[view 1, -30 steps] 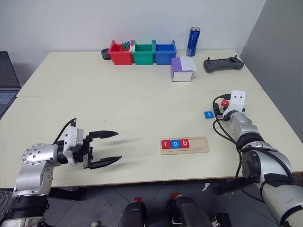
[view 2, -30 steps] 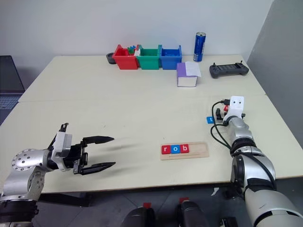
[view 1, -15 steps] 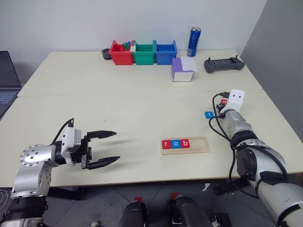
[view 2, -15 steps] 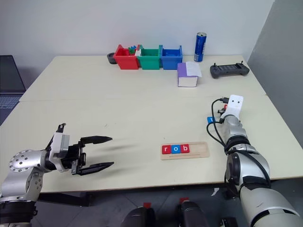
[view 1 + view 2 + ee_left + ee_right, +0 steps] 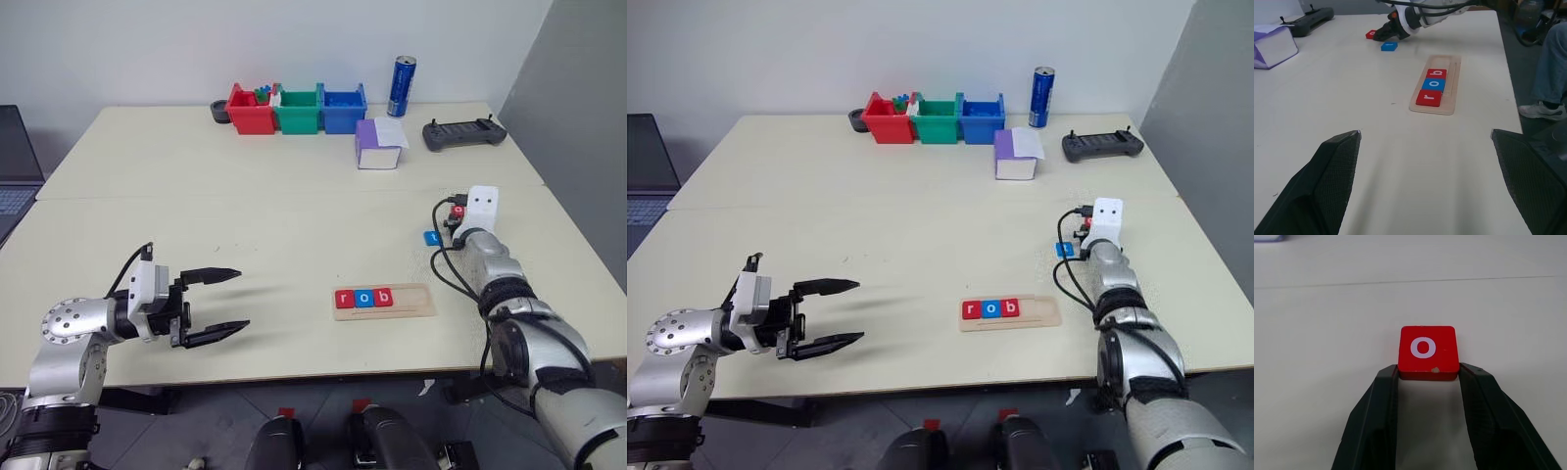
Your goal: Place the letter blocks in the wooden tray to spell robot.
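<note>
Right wrist view shows the right gripper (image 5: 1428, 374) pinching the near edge of a red o block (image 5: 1428, 352) on the table (image 5: 245, 215), just beside the blue t block (image 5: 431, 237), while the wooden tray (image 5: 416, 301) holds r, o, b, and the left gripper (image 5: 220, 304) hangs spread wide.
</note>
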